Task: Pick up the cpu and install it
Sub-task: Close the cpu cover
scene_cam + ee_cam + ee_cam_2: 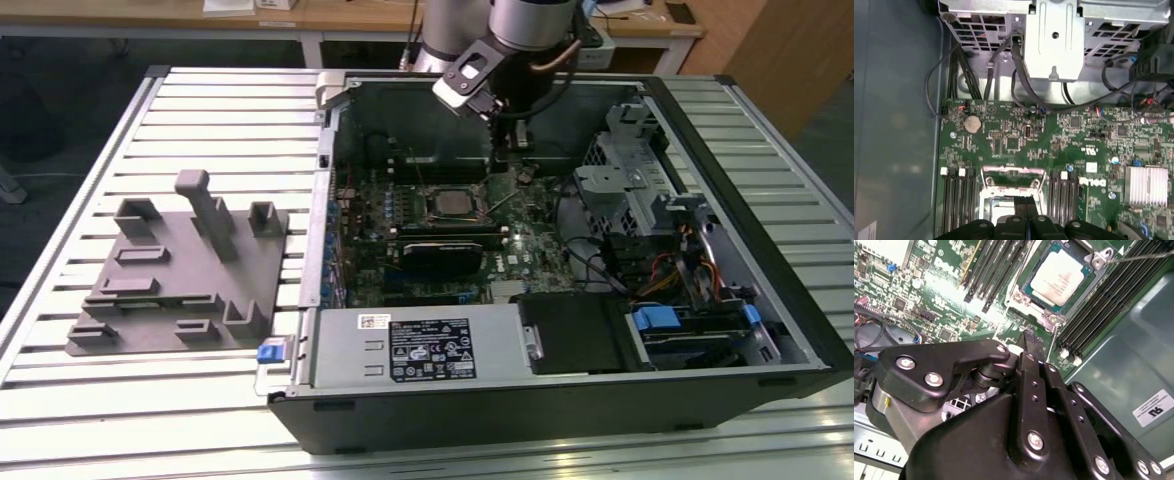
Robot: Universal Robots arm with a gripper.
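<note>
The cpu (1061, 276), a flat square chip with a silvery top, lies inside the metal-framed socket (1046, 315) on the green motherboard (1014, 145). In the exterior view the same socket (454, 205) sits mid-board inside the open computer case. My gripper (515, 165) hangs above the board, just to the exterior view's right of the socket and behind it. Its black fingers (1030, 347) are pressed together with nothing between them. In the first wrist view the gripper (1025, 201) sits over the socket frame (1013, 176).
The case walls (327, 200) ring the board. A black block (447, 255) lies in front of the socket, and a power supply (427, 345) nearer still. A drive cage (641, 170) with cables stands at the exterior view's right. A grey fixture (174, 270) rests on the table.
</note>
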